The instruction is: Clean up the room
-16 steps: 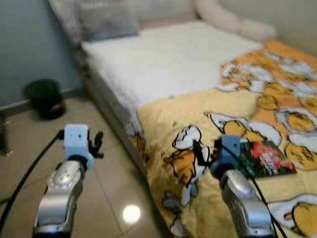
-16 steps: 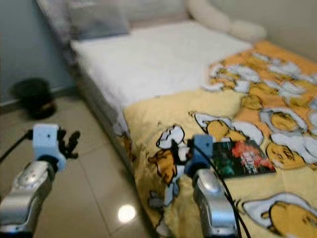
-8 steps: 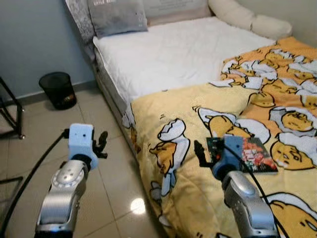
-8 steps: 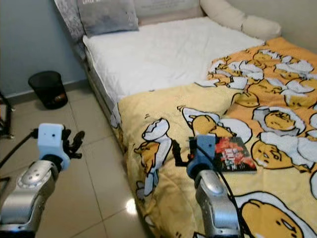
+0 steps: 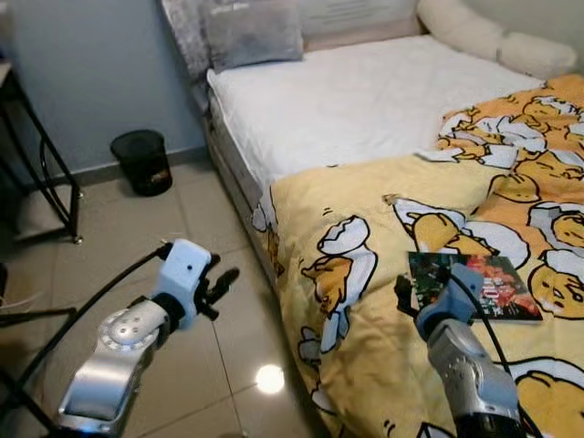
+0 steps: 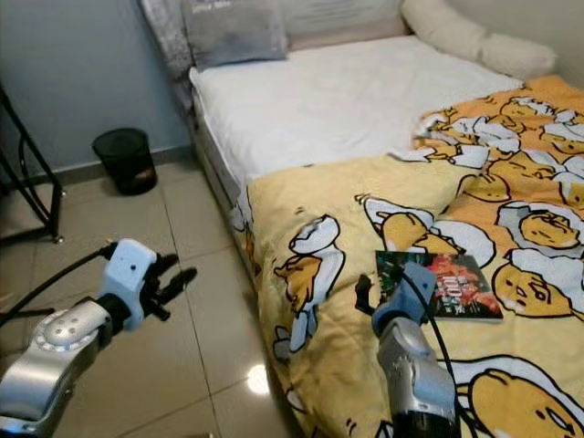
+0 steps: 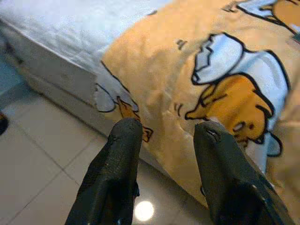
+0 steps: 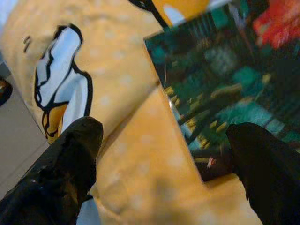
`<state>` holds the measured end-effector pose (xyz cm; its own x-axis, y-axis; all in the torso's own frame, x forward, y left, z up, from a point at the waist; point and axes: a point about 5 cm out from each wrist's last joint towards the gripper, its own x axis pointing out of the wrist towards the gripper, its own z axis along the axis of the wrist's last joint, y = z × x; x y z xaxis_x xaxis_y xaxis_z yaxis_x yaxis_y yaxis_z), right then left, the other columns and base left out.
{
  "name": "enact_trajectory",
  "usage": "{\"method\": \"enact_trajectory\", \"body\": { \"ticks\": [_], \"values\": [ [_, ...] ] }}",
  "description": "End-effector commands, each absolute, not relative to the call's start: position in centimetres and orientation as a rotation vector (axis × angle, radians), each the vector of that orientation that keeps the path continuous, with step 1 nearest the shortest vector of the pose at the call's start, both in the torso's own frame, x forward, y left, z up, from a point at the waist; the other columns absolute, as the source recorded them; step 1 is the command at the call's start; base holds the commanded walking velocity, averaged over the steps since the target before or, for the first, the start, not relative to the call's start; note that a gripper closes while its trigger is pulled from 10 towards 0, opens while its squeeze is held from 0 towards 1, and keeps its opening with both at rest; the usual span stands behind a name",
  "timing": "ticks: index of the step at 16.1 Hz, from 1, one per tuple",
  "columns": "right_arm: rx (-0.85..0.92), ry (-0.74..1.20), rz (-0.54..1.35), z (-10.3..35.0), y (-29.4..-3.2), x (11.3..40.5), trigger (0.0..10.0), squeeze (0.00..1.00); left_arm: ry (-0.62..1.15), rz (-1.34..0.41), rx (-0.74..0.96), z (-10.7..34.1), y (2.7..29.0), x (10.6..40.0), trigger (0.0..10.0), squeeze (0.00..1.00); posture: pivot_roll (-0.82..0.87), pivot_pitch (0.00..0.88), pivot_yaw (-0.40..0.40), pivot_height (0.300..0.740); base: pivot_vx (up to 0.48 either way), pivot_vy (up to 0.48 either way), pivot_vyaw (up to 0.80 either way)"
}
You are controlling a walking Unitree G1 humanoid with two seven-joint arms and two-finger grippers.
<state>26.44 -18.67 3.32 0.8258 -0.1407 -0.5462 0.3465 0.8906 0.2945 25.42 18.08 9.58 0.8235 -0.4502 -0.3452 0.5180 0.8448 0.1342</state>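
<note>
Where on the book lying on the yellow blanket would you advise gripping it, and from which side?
Probably by the book's near-left corner, coming in low from the robot's side. It lies flat on the soft blanket, and the open right hand already straddles that edge, so one finger could press under.

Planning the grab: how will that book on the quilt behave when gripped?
The book looks thin and flat, so probably light and a bit bendy. Its glossy cover may slip. The soft quilt will likely sink beneath the open right pincer.

Right end effector (image 6: 383, 297) closer to book (image 6: 438, 285), fingers spread
</note>
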Motion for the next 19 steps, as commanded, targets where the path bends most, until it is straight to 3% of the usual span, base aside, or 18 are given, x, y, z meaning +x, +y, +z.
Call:
{"method": "enact_trajectory", "body": {
  "ticks": [1, 8, 14, 19],
  "values": [
    [0.427, 0.546, -0.296, 3.3, -19.2, 26.8, 10.0, 0.0, 0.299, -0.588, 0.213, 9.8, 17.4, 25.4, 10.0, 0.0, -0.03, 0.0, 0.015, 0.74, 0.0, 0.0, 0.0],
    [0.518, 0.565, -0.502, 2.6, -23.2, 28.8, 10.0, 0.0, 0.278, -0.845, 0.208, 10.9, 15.8, 25.8, 10.0, 0.0, -0.04, 0.0, 0.016, 0.74, 0.0, 0.0, 0.0],
    [0.495, 0.511, -0.599, 3.2, -25.5, 28.3, 10.0, 0.0, 0.261, -0.93, 0.189, 11.4, 15.4, 25.6, 10.0, 0.0, -0.06, 0.0, 0.031, 0.74, 0.0, 0.0, 0.0],
    [0.52, 0.536, -0.606, 2.6, -25.5, 27.6, 10.0, 0.0, 0.262, -0.939, 0.197, 11.2, 15.4, 25.6, 10.0, 0.0, -0.06, 0.0, 0.033, 0.74, 0.0, 0.0, 0.0]
  ]
}}
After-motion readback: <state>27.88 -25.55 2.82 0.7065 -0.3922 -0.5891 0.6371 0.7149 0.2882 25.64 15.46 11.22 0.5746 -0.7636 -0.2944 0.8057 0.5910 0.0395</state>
